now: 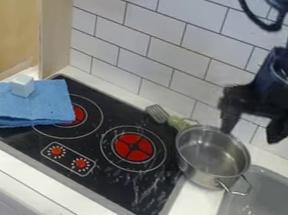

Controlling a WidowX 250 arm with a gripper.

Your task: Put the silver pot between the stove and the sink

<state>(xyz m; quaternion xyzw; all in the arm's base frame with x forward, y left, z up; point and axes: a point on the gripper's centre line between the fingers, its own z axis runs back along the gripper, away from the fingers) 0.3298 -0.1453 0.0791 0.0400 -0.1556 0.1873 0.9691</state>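
And here's the counter (5, 153), white, running under a wall (138, 20) of white tiles, with a wooden panel (7, 19) at upper left. The black stove (110, 175) spans left to centre, red showing at its burners; a folded blue cloth (38, 115) lies over its left side, a pale cube (22, 85) on top. Behind, a slotted turner (157, 113) points its green handle at the silver pot (213, 162). That pot sits right of centre, between the stove and the grey sink (267, 207) at lower right, its left side overlapping the stove's edge in this view. Up at upper right, the arm (281, 63) hangs down, gripper (251, 136) over the pot's far side, fingers spread wide, nothing held!
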